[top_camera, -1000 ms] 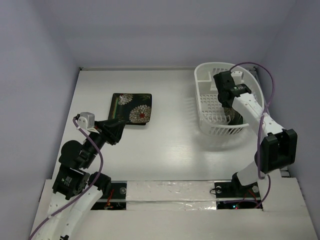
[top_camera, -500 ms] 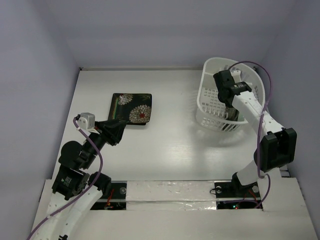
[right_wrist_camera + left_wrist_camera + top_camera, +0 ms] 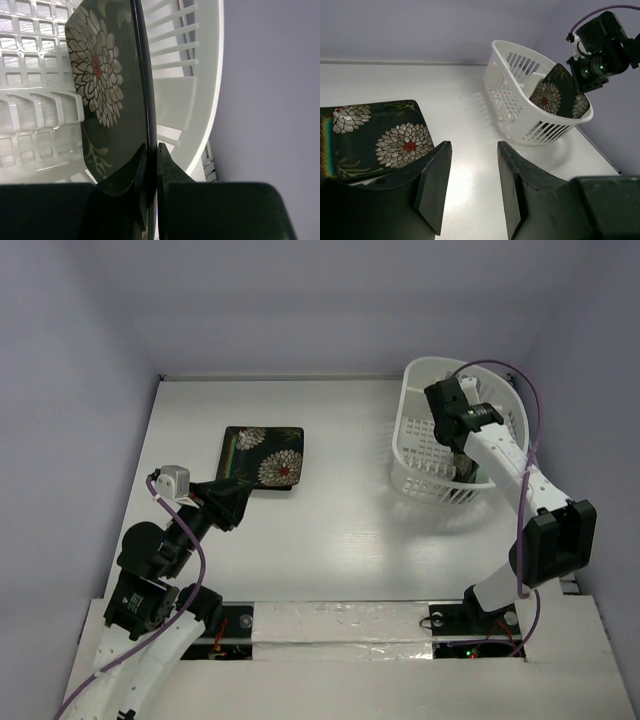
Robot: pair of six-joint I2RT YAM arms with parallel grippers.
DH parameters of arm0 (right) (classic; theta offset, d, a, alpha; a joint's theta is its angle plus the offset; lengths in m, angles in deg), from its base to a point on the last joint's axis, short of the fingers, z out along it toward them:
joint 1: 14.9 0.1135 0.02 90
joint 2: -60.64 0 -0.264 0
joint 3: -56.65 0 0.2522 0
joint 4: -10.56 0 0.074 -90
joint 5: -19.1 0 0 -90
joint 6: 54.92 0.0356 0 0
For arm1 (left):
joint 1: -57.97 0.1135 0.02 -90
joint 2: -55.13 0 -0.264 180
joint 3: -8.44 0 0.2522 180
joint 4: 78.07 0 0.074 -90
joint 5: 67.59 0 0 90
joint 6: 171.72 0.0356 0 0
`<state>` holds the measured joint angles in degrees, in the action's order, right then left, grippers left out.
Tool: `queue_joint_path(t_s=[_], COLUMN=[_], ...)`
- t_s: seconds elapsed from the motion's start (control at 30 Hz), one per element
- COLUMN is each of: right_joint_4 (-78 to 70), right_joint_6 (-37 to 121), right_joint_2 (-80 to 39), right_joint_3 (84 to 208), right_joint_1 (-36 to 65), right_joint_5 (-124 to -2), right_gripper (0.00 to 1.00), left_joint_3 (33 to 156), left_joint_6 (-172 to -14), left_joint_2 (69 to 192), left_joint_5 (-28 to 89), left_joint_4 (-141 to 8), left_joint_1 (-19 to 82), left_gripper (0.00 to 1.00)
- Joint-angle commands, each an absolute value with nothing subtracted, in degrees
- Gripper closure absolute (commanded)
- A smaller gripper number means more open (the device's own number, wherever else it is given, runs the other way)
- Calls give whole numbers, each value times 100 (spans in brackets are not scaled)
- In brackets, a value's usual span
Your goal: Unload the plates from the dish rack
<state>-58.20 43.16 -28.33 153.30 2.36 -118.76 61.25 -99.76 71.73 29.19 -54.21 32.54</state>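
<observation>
The white slatted dish rack [image 3: 415,455] stands at the back right. Inside it, a black flowered plate [image 3: 100,90] stands on edge and leans against the wall [image 3: 552,95]. My right gripper [image 3: 151,146] reaches down into the rack [image 3: 200,75] and is shut on this plate's rim. Another black flowered plate [image 3: 264,457] lies flat on the table at centre left. My left gripper [image 3: 474,150] hovers open and empty just off that plate's near left corner. More flower pattern shows behind the held plate; I cannot tell if it is a second plate.
The rack [image 3: 520,117] sits close to the right wall, which shows just beyond its rim in the right wrist view. White table surface lies between the flat plate and the rack. The right arm's purple cable [image 3: 535,400] arcs over the rack.
My right gripper has shut on the plate's rim. The rack has shifted and tipped toward the back right. The left arm and the flat plate have not moved.
</observation>
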Motion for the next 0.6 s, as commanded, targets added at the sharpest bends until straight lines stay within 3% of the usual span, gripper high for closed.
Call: queue_joint_path(t_s=[0.0, 0.37, 0.57], right_joint_4=[-5417, -6085, -6726], right_joint_6=[4115, 4070, 4474], right_joint_2=[-2312, -2453, -2383], right_joint_3=[15927, 16726, 17789], right_joint_1=[488, 1059, 1287], right_joint_5=[-12522, -13049, -13453], right_gripper=[100, 100, 100], left_joint_3=[6342, 6325, 6325], left_joint_6=[-9921, -9921, -9930], left_joint_2=[7200, 7201, 7253], left_joint_5=[2900, 2900, 2900], left_joint_4=[-5693, -5684, -5702], left_joint_1=[3222, 3222, 3222], left_gripper=[61, 61, 61])
